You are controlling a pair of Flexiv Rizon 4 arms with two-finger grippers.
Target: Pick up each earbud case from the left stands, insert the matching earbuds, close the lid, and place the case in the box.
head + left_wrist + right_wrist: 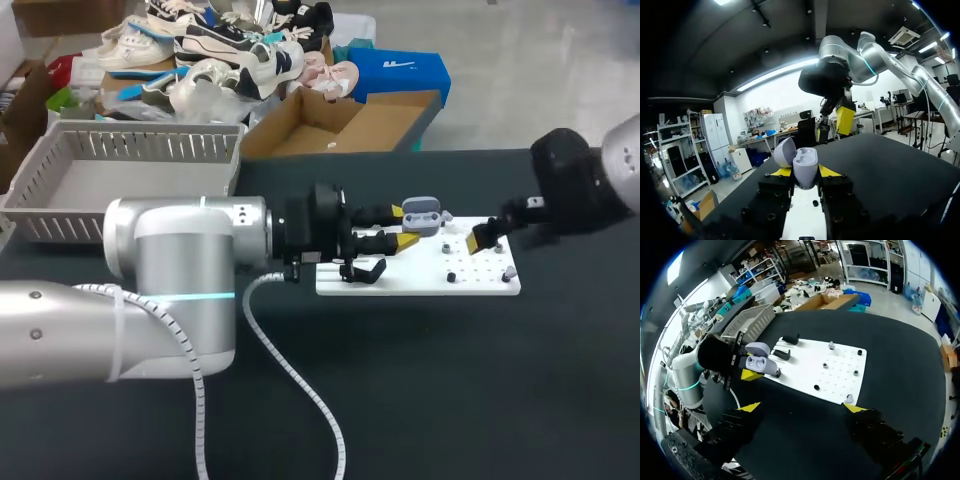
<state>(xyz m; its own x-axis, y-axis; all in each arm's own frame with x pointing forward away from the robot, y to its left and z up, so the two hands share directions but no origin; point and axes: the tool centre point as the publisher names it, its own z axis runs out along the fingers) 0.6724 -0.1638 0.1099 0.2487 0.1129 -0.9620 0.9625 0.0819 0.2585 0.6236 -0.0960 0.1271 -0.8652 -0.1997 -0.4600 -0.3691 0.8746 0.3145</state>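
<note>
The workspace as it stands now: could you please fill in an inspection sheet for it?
Surface: black table, bearing a white board with black stands and small pegs.
Job's things: grey earbud case, lid open, held above the board; grey basket at back left.
Clutter: pile of shoes, open cardboard box and blue box behind the table.
End effectors: left end effector shut on the case; right end effector open, near the board.
Cables: white coiled cable trails from the left arm over the table.
Surroundings: lab with shelves, a fridge and desks.

Grey-lilac case [422,212] (white board [485,283])
</note>
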